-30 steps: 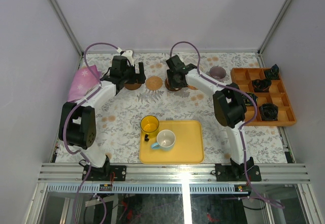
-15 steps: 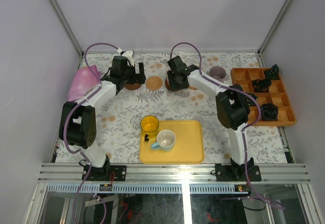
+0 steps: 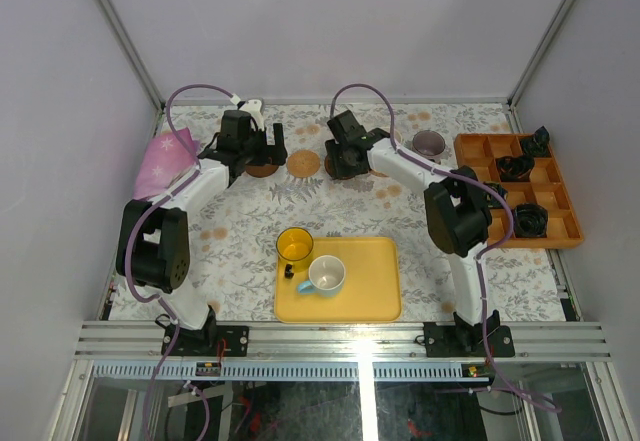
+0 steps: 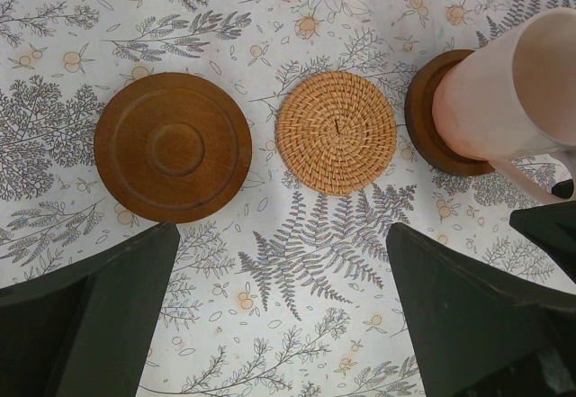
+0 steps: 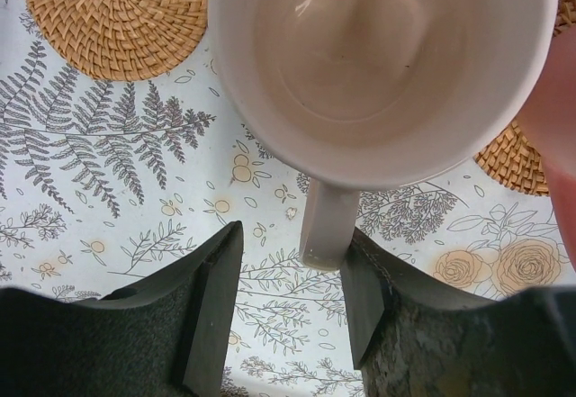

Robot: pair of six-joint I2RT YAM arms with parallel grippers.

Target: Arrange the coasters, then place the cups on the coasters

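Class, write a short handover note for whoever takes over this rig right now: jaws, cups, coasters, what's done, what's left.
Left gripper: jaws wide open, empty, over a bare dark coaster and a tan coaster.
Right gripper: jaws open astride the handle of the pink cup, standing on a second dark coaster.
Yellow cup and blue cup at the tray; purple-grey cup at the back right.
Done: two cups seated. Left: back off, seat the other cups.
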